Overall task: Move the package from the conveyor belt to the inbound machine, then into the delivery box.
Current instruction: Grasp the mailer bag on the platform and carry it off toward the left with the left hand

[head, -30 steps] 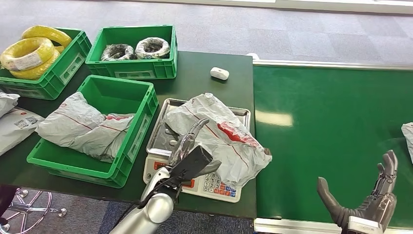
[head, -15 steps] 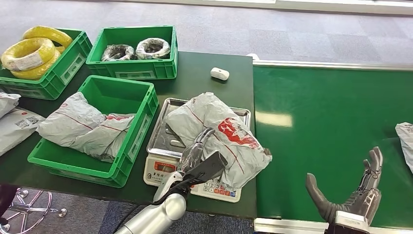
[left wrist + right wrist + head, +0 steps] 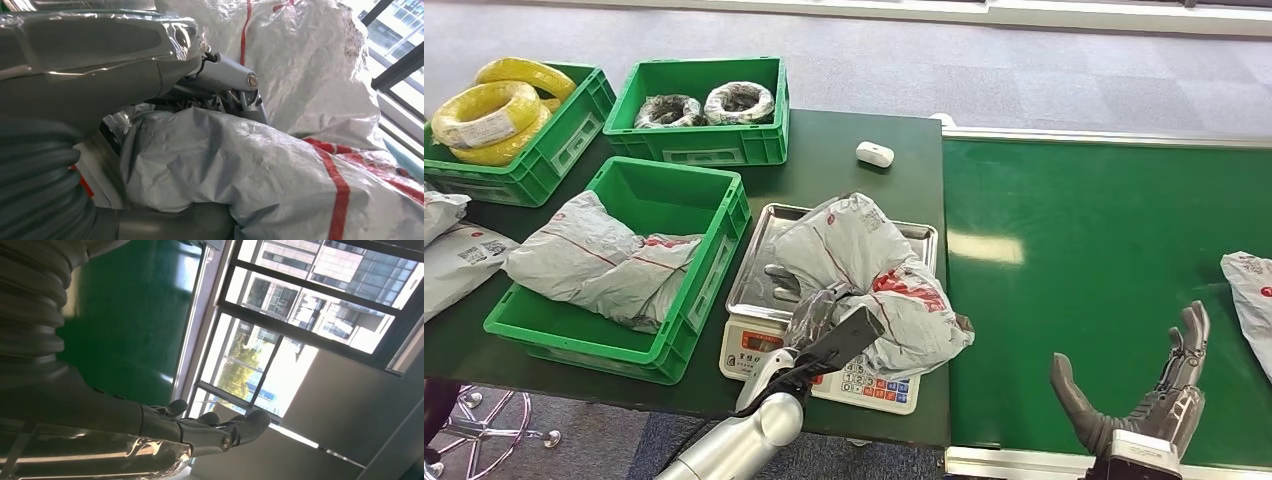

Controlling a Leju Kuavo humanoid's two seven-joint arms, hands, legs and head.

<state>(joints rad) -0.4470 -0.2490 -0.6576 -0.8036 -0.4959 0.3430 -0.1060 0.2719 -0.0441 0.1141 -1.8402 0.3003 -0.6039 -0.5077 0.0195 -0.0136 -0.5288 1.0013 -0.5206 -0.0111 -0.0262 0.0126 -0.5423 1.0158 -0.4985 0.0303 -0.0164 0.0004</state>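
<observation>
A crumpled grey package (image 3: pixel 864 262) with red stripes lies on the steel tray of the scale (image 3: pixel 757 268), its right end hanging over the keypad. My left hand (image 3: pixel 816 318) grips its near left side. In the left wrist view the thumb and fingers of that hand (image 3: pixel 100 75) wrap around a bunched fold of the package (image 3: pixel 280 175). My right hand (image 3: pixel 1159 405) hovers open, palm up, over the near edge of the green conveyor belt (image 3: pixel 1084 250). Its fingers (image 3: pixel 200 432) are spread and hold nothing.
A second grey package (image 3: pixel 1249 300) sits on the belt at the right edge. Left of the scale a green crate (image 3: pixel 664 195) holds another grey package (image 3: pixel 589 262). Two more green crates with cable coils stand behind. A small white device (image 3: pixel 875 153) lies on the table.
My left hand has closed on the package, bunching it up and pulling it in on the scale. The second package has come further in along the belt. My right hand shifted slightly left.
</observation>
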